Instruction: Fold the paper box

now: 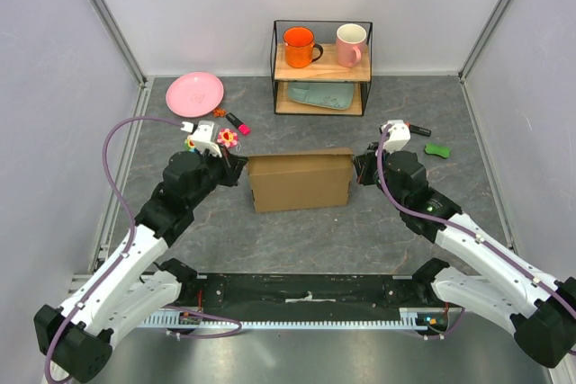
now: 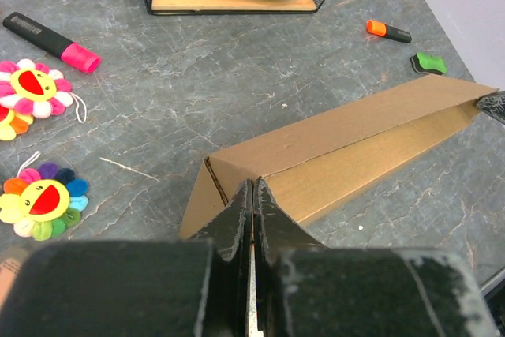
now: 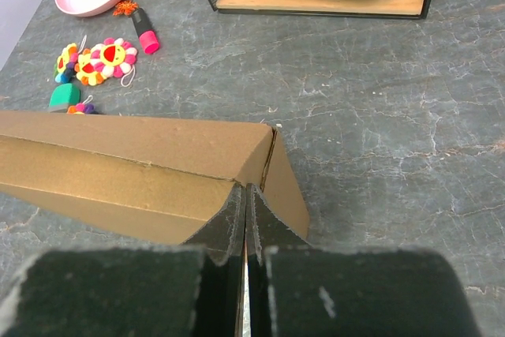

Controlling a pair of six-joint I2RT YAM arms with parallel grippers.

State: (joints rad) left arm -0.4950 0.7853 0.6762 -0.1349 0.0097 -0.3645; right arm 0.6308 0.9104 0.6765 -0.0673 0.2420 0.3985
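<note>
**Pinched at both ends**

Standing mid-table before the wire shelf: the paper box, long and partly collapsed. Gripped at its left end by the left gripper, fingers pressed tight on the cardboard edge (thin tan sliver between). Likewise the right end, in the right gripper.

We see the paper box in plain brown; the table is grey with pale marbled veins; far left a pink plate; an orange mug and pink mug; the flower toy wears rainbow petals.
</note>
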